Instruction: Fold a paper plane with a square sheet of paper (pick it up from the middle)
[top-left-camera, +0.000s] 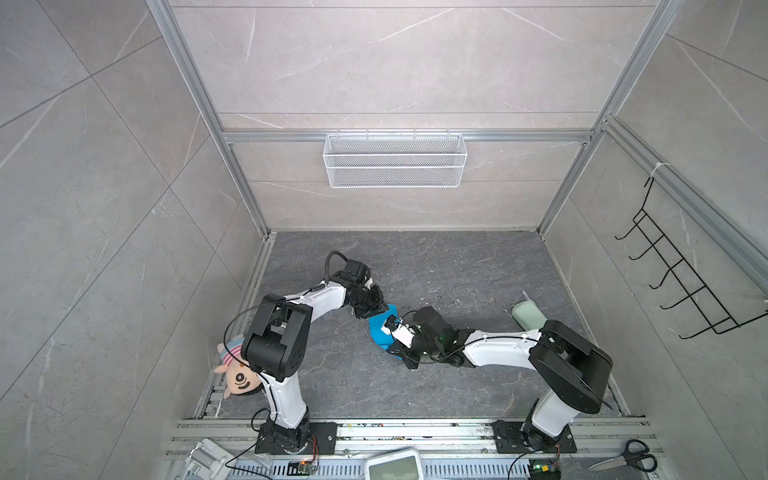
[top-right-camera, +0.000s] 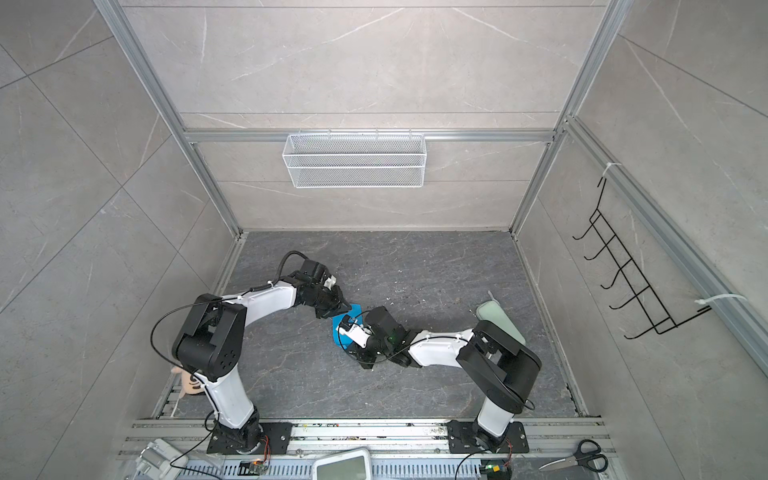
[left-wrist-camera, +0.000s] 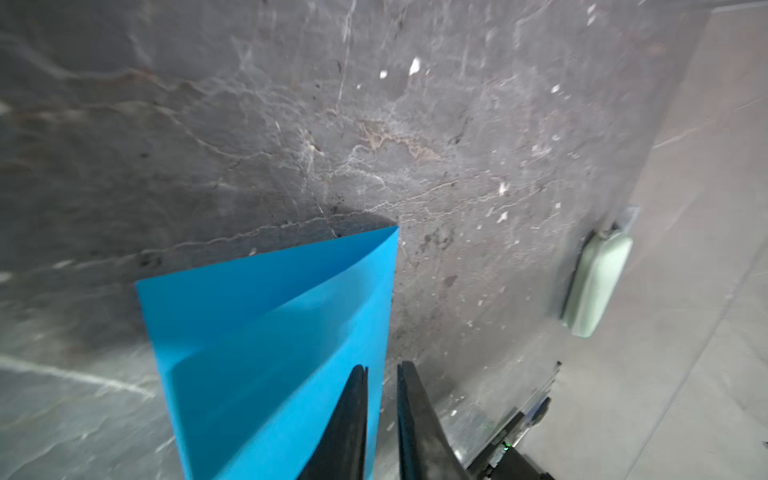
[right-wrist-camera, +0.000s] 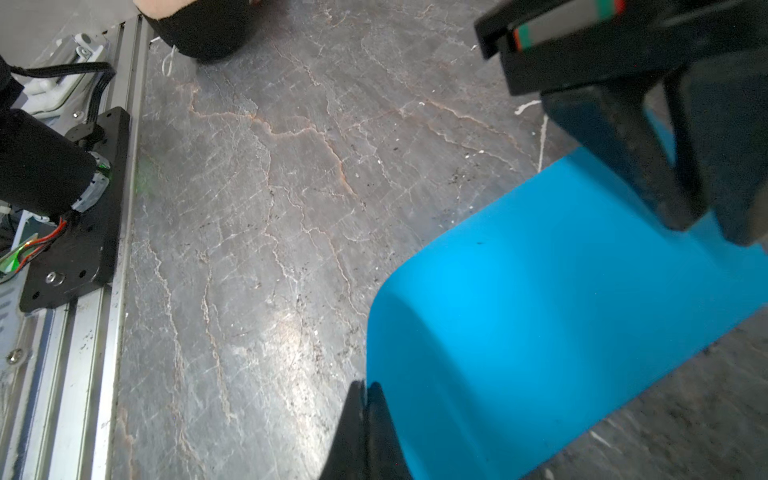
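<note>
In the left wrist view the left gripper (left-wrist-camera: 382, 368) has its two dark fingers a narrow gap apart, straddling one edge of the square sheet of paper (left-wrist-camera: 270, 332). One finger lies over the blue and the other over bare table (left-wrist-camera: 291, 124), so the jaws are not yet pinched on it. Only this view shows the sheet's folding: it is bent loosely over on itself, the upper layer's open edge running diagonally ahead of the fingertips, and a pale green case (left-wrist-camera: 598, 282) lies well off to the outer finger's side. The right wrist view shows what that one cannot: the right gripper (right-wrist-camera: 365, 388) has its jaws pressed together. The sheet's rounded, curled edge runs into their seam, so it looks gripped there. From those tips the plain bright sky-blue paper bows up off the table towards the left gripper's fingers, which sit astride its far part. Both top views give the wider layout, though the arms hide most of the paper (top-left-camera: 379, 332). It lies mid-table between the two wrists, with a plush doll (top-left-camera: 237, 376) behind the left arm's elbow and scissors (top-left-camera: 629, 457) beyond the right arm's base.
</note>
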